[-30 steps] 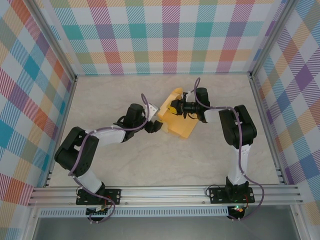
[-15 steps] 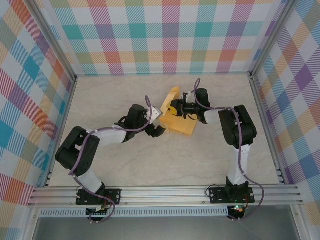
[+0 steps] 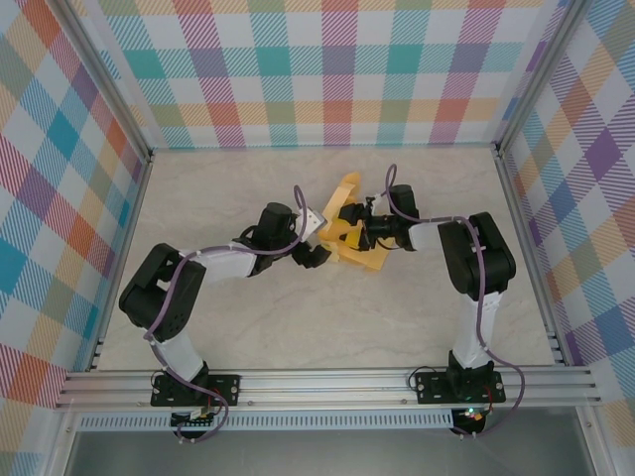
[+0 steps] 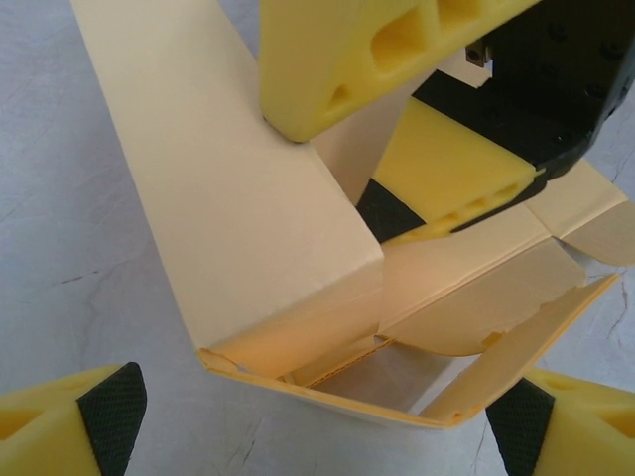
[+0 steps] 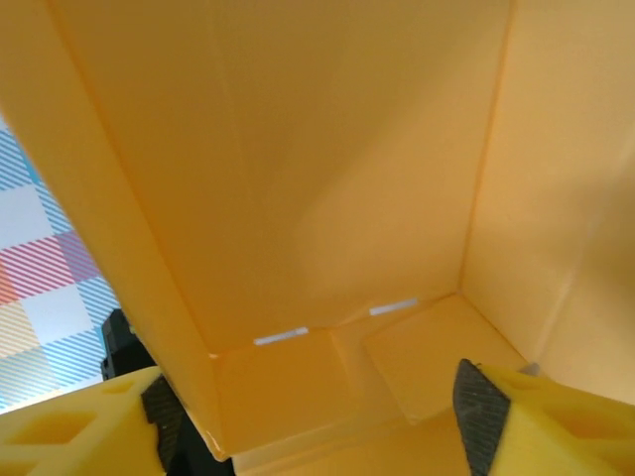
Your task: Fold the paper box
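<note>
The paper box (image 3: 364,257) is yellow-orange card, half formed, lying mid-table between both arms. In the left wrist view the box (image 4: 238,198) turns an open end with loose flaps toward me. My left gripper (image 3: 312,254) sits at the box's left end, open, and its fingertips (image 4: 104,416) flank that open end without touching it. My right gripper (image 3: 344,224) reaches in from the right, open. In the right wrist view one finger (image 5: 496,416) is inside the box (image 5: 298,178) and the other is outside its left wall. The right gripper's yellow fingers (image 4: 387,50) show above the box.
The pale marbled table (image 3: 248,317) is ringed by checked walls (image 3: 317,69) and metal rails (image 3: 327,382) at the near edge. Both arm bases stand at the bottom of the top view.
My right gripper has opened, releasing the box wall. My left gripper has moved right up to the box's end, and the box has shifted slightly.
</note>
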Action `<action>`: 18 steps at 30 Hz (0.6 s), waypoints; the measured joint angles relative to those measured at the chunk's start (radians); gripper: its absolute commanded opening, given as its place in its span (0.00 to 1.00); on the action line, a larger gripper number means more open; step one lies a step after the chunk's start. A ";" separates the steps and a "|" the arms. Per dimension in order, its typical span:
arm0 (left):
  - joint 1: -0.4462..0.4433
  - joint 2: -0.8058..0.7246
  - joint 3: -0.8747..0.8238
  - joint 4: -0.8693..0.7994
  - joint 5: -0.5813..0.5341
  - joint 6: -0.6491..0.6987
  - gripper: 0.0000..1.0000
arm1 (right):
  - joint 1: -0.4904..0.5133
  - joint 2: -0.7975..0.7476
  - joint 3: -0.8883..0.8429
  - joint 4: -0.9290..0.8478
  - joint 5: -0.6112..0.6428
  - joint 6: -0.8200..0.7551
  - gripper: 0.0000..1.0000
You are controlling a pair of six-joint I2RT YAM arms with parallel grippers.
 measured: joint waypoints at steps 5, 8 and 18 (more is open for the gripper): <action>-0.001 0.018 0.016 -0.007 -0.007 -0.010 0.89 | -0.006 -0.002 -0.018 -0.009 0.002 -0.014 1.00; -0.002 0.026 0.037 -0.010 -0.016 -0.017 0.89 | -0.005 -0.007 -0.027 -0.015 0.001 -0.024 1.00; -0.002 0.050 0.079 -0.023 -0.033 -0.018 0.88 | -0.005 -0.061 -0.049 -0.145 0.008 -0.070 1.00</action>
